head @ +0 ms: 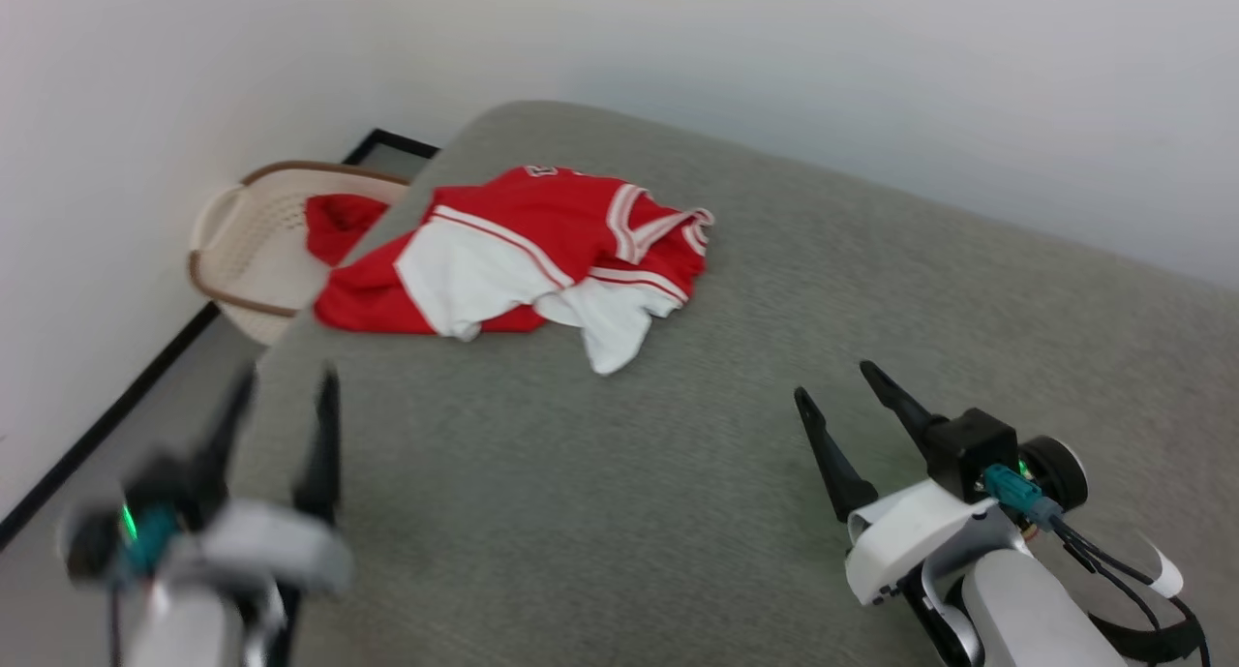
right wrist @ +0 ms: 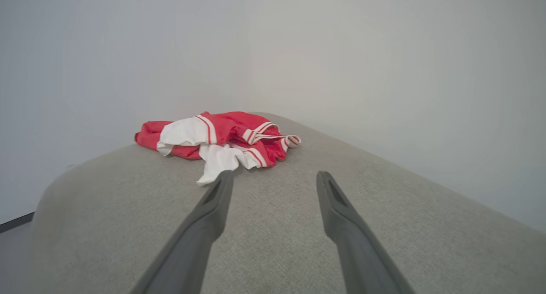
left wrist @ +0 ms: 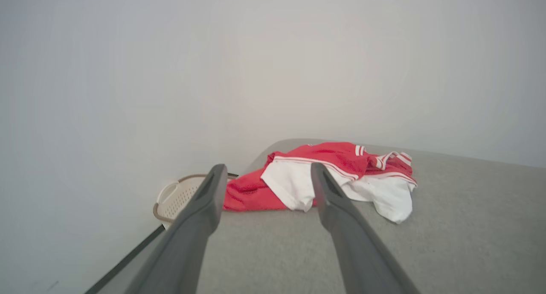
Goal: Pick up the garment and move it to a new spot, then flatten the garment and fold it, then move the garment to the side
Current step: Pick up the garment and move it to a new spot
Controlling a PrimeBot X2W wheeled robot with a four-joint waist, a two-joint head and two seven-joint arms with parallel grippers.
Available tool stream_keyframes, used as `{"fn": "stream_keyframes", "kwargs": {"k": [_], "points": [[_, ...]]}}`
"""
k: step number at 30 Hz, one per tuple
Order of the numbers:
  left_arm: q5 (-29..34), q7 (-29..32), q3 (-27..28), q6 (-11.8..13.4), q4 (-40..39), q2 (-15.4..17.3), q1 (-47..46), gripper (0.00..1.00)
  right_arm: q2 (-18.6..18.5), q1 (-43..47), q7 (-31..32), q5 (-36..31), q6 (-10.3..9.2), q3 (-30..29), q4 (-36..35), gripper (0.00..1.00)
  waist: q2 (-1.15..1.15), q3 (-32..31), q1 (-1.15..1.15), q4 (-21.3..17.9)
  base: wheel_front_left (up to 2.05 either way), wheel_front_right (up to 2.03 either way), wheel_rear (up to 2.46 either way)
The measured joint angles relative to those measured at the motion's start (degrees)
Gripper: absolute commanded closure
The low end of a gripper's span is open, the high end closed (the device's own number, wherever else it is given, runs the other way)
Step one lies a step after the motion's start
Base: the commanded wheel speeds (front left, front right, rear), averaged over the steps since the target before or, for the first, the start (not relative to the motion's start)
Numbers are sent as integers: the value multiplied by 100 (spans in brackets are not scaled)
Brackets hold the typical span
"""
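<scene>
Garment (head: 542, 231) lies crumpled at the far left corner of the grey padded surface (head: 678, 454), its red hem right at the left edge, above the basket (head: 232, 251) on the floor. Both our pincers are released and empty. The left gripper (head: 286, 381), blurred in the head view, hangs by the near left edge, and the right gripper (head: 832, 379) is over the near right part, each well apart from it. We judge two risks. A pinch on one loose white sleeve would lift it lopsided. A push rather than a grip could slide it off the edge into the basket, where another red cloth (head: 334, 222) lies and might be mistaken for it.
</scene>
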Motion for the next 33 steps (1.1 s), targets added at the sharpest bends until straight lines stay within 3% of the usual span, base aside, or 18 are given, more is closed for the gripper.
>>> {"fn": "stream_keyframes", "kwargs": {"k": [8, 16, 21, 26, 30, 33], "points": [[-494, 132, -1124, -25, 580, 1339, -2135, 0, 58, -239, 1, -247, 3, -93, -327, 0, 0, 338, 0, -641, 0, 0, 0], [-1769, 714, -2586, -33, 1890, 2388, -3727, 0, 146, -381, 1, -438, 3, -201, -662, 0, 0, 945, 0, -1481, 0, 0, 0], [-2975, 1929, -3599, -34, 2419, 2851, -4144, 0, 213, -474, 0, -523, 3, -292, -882, 0, 0, 1314, 0, -1989, 0, 0, 0], [-4111, 3243, -4495, -35, 2263, 3475, -4308, 0, 257, -480, 0, -537, 3, -281, -1082, 0, 0, 1664, 0, -2434, 0, 0, 0], [-4797, 3843, -4916, -34, 2182, 3824, -4441, 0, 272, -501, 0, -588, 3, -255, -1221, 0, 0, 1978, 0, -2693, 0, 0, 0], [-5110, 3844, -5136, -35, 2171, 3991, -4549, 0, 281, -555, 3, -638, 3, -280, -1355, 0, 0, 2215, 0, -2849, 0, 0, 0]]}}
